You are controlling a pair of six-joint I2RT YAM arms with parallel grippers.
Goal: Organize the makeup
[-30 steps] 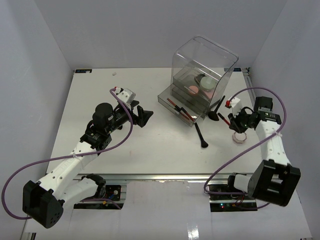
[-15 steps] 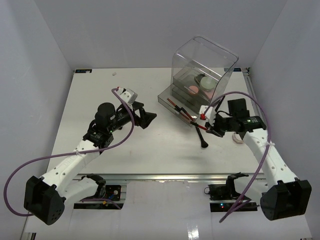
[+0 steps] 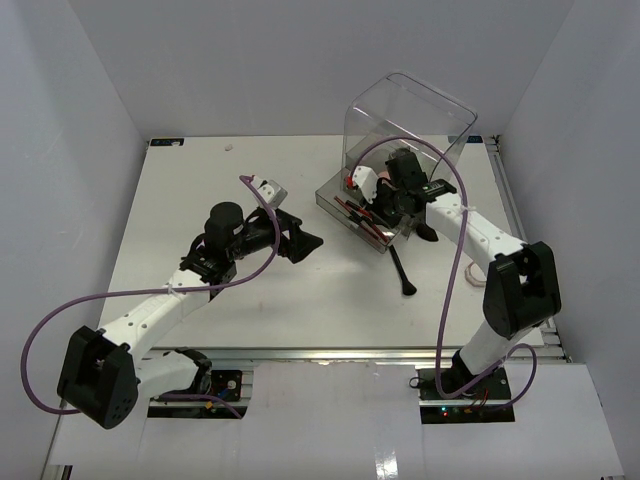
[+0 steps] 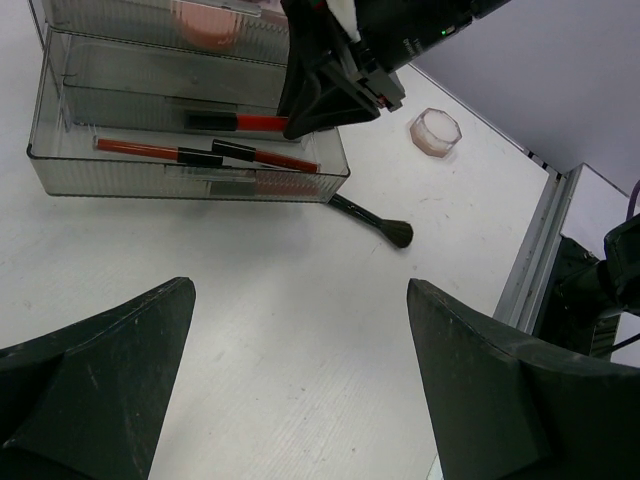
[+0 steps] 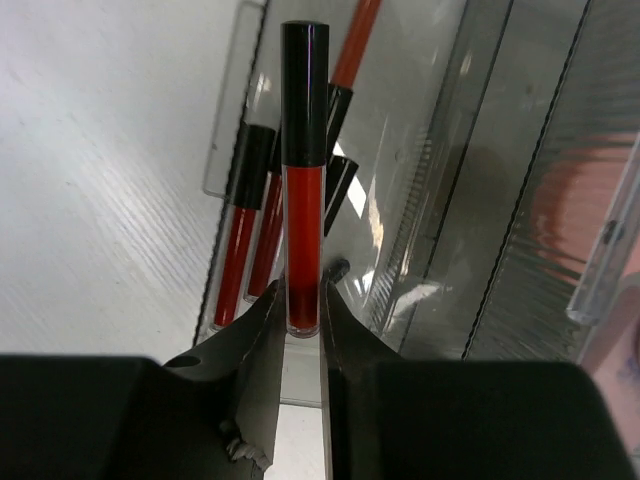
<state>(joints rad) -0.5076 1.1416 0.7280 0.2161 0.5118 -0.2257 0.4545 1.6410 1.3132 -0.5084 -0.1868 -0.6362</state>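
Observation:
My right gripper (image 5: 302, 300) is shut on a slim red lip tube with a black cap (image 5: 303, 190). It holds the tube just above the pulled-out bottom drawer (image 3: 350, 212) of the clear drawer box (image 3: 410, 110). Two red and black lip tubes lie in that drawer and also show in the left wrist view (image 4: 200, 155). My right gripper also shows from above (image 3: 368, 205). My left gripper (image 3: 306, 241) is open and empty, hovering over bare table left of the drawer (image 4: 300, 292). A black-handled brush (image 3: 401, 271) lies on the table in front of the box.
A round pink compact (image 3: 480, 275) sits on the table to the right, near the right arm. A pink compact (image 4: 205, 15) rests in an upper drawer. A dark brush head (image 3: 427, 233) lies at the box's right front corner. The table's metal edge (image 4: 545, 250) runs at the right.
My right arm has swung left from the table's right side to the open drawer, carrying the red tube. My left gripper has drifted slightly right, still open.

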